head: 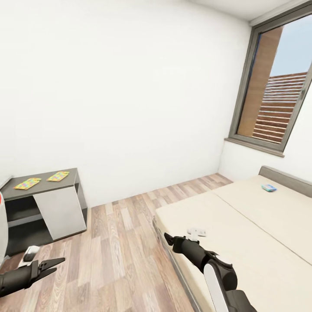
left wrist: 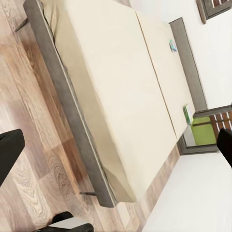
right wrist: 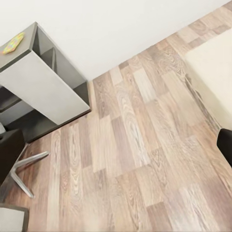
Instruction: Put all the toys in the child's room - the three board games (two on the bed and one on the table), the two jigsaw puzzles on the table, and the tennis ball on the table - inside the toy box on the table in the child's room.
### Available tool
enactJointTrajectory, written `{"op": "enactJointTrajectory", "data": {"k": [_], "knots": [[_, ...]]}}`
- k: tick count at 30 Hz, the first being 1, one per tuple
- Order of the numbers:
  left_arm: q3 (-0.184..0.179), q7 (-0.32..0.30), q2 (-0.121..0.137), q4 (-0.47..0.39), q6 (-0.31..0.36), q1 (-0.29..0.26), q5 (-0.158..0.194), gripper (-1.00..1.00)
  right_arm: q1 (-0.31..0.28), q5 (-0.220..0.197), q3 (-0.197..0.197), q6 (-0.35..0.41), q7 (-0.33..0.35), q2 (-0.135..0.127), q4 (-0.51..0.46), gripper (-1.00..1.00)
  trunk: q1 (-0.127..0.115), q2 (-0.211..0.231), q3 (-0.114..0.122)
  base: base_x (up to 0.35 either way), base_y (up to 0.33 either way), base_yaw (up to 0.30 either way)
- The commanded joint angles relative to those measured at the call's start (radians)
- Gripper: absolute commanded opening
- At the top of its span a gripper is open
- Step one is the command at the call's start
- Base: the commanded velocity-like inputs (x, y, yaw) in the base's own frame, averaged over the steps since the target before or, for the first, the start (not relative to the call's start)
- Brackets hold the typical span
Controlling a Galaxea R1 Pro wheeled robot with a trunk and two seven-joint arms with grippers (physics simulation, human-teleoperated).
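The robot stands on the wood floor [head: 125, 242] between the low dark cabinet [head: 47, 208] and the bed [head: 242, 234], apparently on its way to fetch a game. Both arms hang low and carry nothing. The left tool [head: 51, 265] has its two fingers slightly spread; the right tool [head: 168, 238] points toward the floor at the bed's near corner, and I cannot tell whether it is spread or pressed together.

The small blue board game [head: 268, 187] lies flat on the far half of the mattress, near the headboard [head: 286, 175]. In the left wrist view a green-and-white box [left wrist: 187, 114] sits at the mattress edge by the headboard. Two bright jigsaw puzzles [head: 27, 183] lie side by side on the cabinet top.

To do this step well, roll the base along the bed's side until the blue game is within easy reach instead of stretching across the mattress. Bring one tool down wide over a box edge, since a flat box on soft bedding may slide or sink when pushed.
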Motion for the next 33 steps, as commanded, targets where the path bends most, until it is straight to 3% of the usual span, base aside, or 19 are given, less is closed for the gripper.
{"op": "enactJointTrajectory", "data": {"k": [1, 19, 33], "knots": [[0.001, -0.003, 0.000, 0.000, 0.010, -0.001, 0.001, 1.00, 0.000, 0.001, -0.001, 0.005, 0.004, 0.001, -0.001, 1.00, 0.000, -0.001, 0.000, 0.000, 0.000, 0.146], [0.001, -0.003, -0.001, 0.000, 0.010, -0.001, 0.001, 1.00, 0.000, 0.000, -0.001, 0.005, 0.004, 0.002, -0.001, 1.00, 0.000, -0.001, 0.000, 0.000, 0.000, 0.140], [0.001, -0.002, -0.001, 0.000, 0.010, -0.001, 0.001, 1.00, 0.000, 0.000, -0.001, 0.005, 0.004, 0.002, -0.001, 1.00, 0.000, -0.001, 0.000, -0.054, 0.000, 0.265]]}}
